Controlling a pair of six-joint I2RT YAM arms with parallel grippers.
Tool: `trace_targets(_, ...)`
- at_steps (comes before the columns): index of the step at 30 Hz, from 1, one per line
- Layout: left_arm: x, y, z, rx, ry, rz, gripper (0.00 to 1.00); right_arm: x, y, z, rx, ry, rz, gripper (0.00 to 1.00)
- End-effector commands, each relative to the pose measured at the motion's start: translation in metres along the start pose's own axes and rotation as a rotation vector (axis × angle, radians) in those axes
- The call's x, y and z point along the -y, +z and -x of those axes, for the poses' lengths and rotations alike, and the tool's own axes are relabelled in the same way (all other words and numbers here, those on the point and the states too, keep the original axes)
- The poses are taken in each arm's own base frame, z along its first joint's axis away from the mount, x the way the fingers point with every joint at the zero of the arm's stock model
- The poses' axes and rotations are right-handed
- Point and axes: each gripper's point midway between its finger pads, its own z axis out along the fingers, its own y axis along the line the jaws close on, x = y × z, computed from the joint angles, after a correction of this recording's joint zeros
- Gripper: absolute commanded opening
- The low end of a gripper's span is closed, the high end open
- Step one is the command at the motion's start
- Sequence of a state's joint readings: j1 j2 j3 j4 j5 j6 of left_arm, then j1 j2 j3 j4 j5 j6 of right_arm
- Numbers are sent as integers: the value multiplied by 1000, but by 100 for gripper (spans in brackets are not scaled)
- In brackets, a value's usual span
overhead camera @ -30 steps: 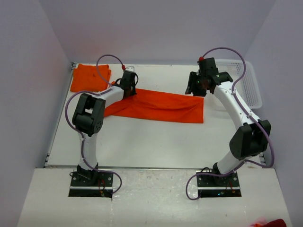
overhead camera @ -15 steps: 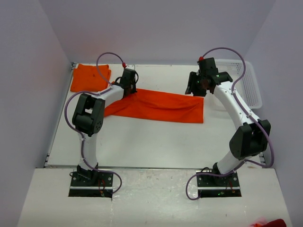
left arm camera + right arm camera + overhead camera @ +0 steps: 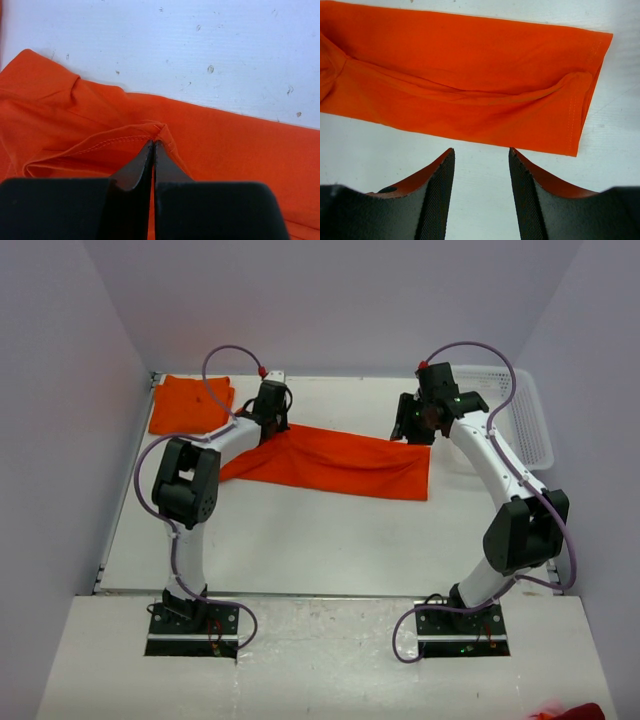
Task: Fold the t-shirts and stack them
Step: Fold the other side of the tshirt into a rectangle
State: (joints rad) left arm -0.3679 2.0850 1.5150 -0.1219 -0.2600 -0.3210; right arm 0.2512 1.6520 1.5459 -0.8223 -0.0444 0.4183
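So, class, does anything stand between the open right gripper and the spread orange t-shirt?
Nothing visible does. The right gripper hangs open, with only bare table between its fingertips and the t-shirt. The left gripper pinches the cloth at its other end.

We are looking into a robotics lab's test cell, not a home or a shop. Bare lavender walls [image 3: 330, 300] box in a plain white table [image 3: 330, 540] on three sides. Two white arms, the left arm [image 3: 185, 490] and the right arm [image 3: 500, 470], stand on black base plates [image 3: 195, 625] at its near edge, with purple cables [image 3: 470, 345] looping loose over them. The props are few: a spread shirt [image 3: 340, 460], a folded shirt [image 3: 190, 405] and a white basket [image 3: 525, 415].
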Motion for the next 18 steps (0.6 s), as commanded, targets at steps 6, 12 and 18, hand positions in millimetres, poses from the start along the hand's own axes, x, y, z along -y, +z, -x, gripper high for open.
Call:
trace_targets(6,5,-19,57,150,-16,-6,0,-1,2,4,9,-2,3,49)
trace_targets(12,6,15,43,113,36,27,0,-2,4,3,4,-2,11,49)
trace_targets(18,21,43,56,178,97,-47,22,-2,4,3,-4,-5,6,49)
